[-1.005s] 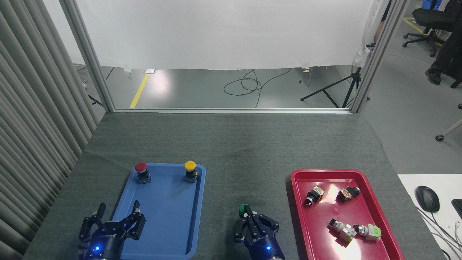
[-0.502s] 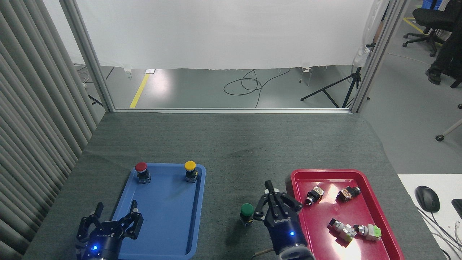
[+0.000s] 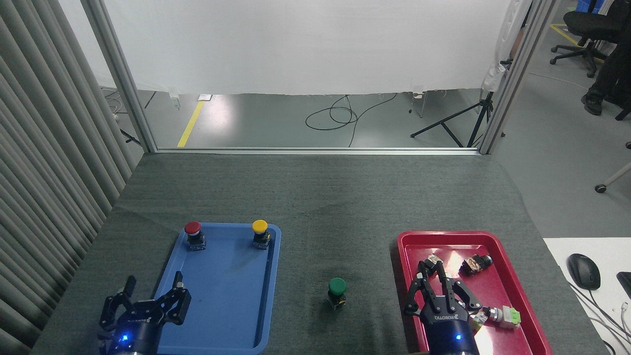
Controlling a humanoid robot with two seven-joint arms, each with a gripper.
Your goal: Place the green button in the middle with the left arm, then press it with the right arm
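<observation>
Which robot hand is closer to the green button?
The right gripper. It hangs over the red tray, just right of the green button. The left gripper is much farther off, at the blue tray's near left edge.

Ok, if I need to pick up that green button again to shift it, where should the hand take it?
Grip the green button by its stubby dark base, just under the cap, coming straight down from above. It stands upright on the bare table between the trays, and the round domed cap is wider and would likely slip; the squarer base gives flatter sides to pinch.
</observation>
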